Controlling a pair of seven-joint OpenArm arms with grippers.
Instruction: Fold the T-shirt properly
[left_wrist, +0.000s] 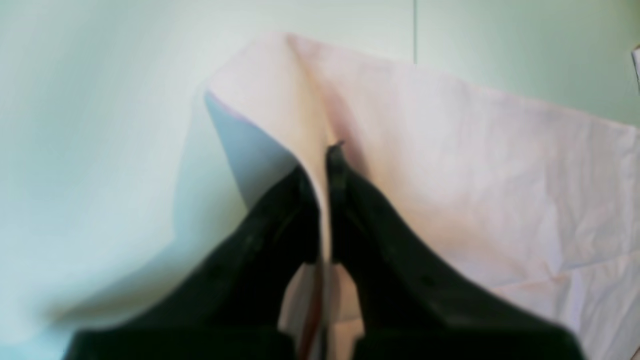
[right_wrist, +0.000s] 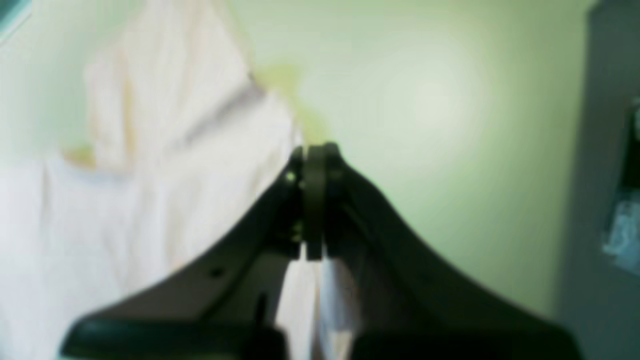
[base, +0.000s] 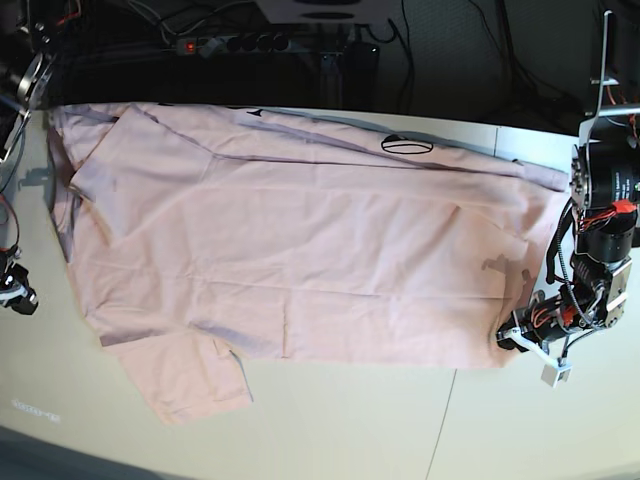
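Observation:
The pale pink T-shirt (base: 300, 240) lies spread on the table with its plain side up. Bits of black print (base: 405, 145) peek out along its far edge, and one sleeve (base: 190, 385) sticks out at the near left. My left gripper (base: 508, 341) is at the shirt's near right corner. In the left wrist view it (left_wrist: 327, 150) is shut on a raised fold of the T-shirt (left_wrist: 450, 175). In the blurred right wrist view my right gripper (right_wrist: 315, 150) is shut, with the T-shirt's (right_wrist: 150, 200) cloth reaching its tips and showing between the finger bases. Part of that arm (base: 15, 290) shows at the base view's left edge.
The pale table (base: 350, 420) has a seam (base: 445, 410) running to the front. Behind the back edge are a power strip (base: 250, 42) and cables on dark floor. The left arm's motors and wiring (base: 600, 230) stand at the right edge.

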